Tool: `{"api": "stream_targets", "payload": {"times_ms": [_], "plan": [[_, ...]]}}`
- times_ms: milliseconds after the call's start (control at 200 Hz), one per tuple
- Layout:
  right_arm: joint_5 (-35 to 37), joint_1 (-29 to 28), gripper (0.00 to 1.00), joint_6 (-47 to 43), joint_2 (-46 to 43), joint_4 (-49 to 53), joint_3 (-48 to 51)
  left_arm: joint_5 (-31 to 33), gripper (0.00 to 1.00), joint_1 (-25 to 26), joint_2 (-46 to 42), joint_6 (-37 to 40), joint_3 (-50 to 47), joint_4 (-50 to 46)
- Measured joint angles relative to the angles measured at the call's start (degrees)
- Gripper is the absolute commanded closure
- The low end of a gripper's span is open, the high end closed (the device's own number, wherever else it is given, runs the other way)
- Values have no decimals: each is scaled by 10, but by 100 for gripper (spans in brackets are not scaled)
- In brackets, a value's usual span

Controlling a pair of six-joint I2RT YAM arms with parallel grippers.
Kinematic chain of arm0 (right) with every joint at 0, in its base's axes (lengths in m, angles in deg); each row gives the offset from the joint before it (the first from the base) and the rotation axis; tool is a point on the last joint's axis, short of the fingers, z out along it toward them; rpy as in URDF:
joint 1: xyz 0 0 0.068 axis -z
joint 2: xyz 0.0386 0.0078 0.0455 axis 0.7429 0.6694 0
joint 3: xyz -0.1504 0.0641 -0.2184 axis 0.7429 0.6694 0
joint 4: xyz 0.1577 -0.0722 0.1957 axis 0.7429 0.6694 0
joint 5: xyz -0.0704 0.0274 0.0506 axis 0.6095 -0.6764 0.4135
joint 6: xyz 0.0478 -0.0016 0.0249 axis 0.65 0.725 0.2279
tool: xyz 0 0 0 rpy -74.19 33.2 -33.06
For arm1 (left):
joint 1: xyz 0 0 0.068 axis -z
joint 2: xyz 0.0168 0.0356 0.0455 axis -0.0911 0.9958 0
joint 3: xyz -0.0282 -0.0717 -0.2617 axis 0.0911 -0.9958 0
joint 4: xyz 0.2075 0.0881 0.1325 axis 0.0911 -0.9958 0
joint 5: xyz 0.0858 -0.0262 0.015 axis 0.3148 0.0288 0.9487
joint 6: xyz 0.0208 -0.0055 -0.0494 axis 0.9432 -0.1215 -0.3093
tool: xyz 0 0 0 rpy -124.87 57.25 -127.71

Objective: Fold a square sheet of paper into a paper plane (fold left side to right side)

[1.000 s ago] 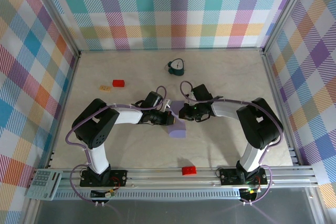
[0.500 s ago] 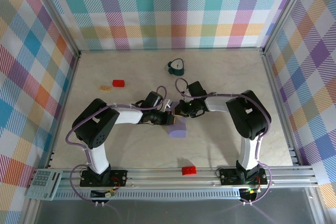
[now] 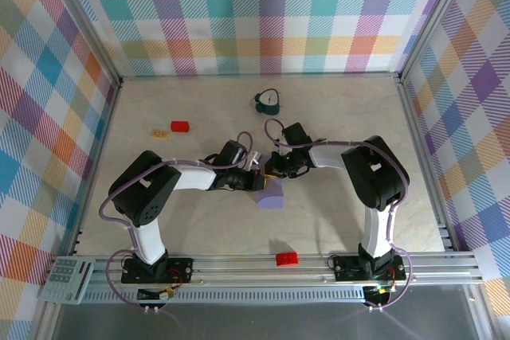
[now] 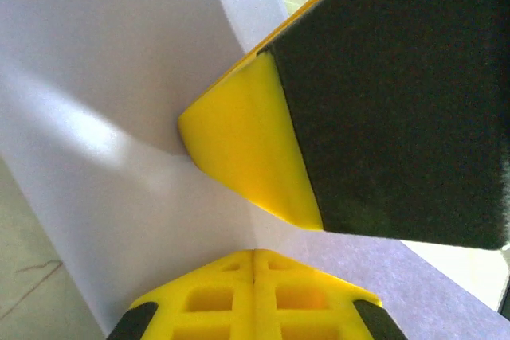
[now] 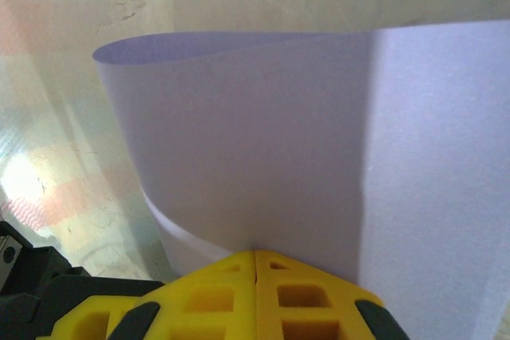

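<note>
Swung in leftward since a second ago, right jaws now beside left jaws, closed and pressing on the curled sheet of paper [image 5: 263, 133] mid-tabletop [image 3: 199, 220]. Left jaws closed, tips against the sheet. Well apart: clock [image 3: 268, 101], red block [image 3: 180, 126], second red block [image 3: 285, 258]. Far part hidden under both arms.

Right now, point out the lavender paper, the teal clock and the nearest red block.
lavender paper [image 3: 269, 199]: top view, flat near part
teal clock [image 3: 269, 101]: top view, its face
nearest red block [image 3: 286, 258]: top view, its top
</note>
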Motion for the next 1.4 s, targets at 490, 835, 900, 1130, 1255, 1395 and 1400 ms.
{"api": "stream_targets", "payload": {"times_ms": [490, 835, 900, 1130, 1255, 1395, 1400], "plan": [[-2, 0, 100, 0, 3, 6, -3, 4, 100, 41, -93, -34, -99, -19], [-12, 3, 100, 0, 3, -9, 3, 2, 100, 52, -153, -52, -141, -68], [-16, 4, 100, 0, 2, -19, 9, 2, 100, 52, -167, -56, -141, -84], [-19, 5, 100, 0, -8, -56, 34, -8, 100, 21, -195, -56, -90, -103], [-17, 5, 100, 0, -15, -68, 47, -8, 100, 1, -151, -45, -39, -101], [-17, 5, 100, 0, -16, -74, 50, 2, 100, -3, -88, -30, 1, -102], [-17, 5, 100, 0, -16, -74, 50, 2, 100, -3, -86, -29, 2, -102]]}}
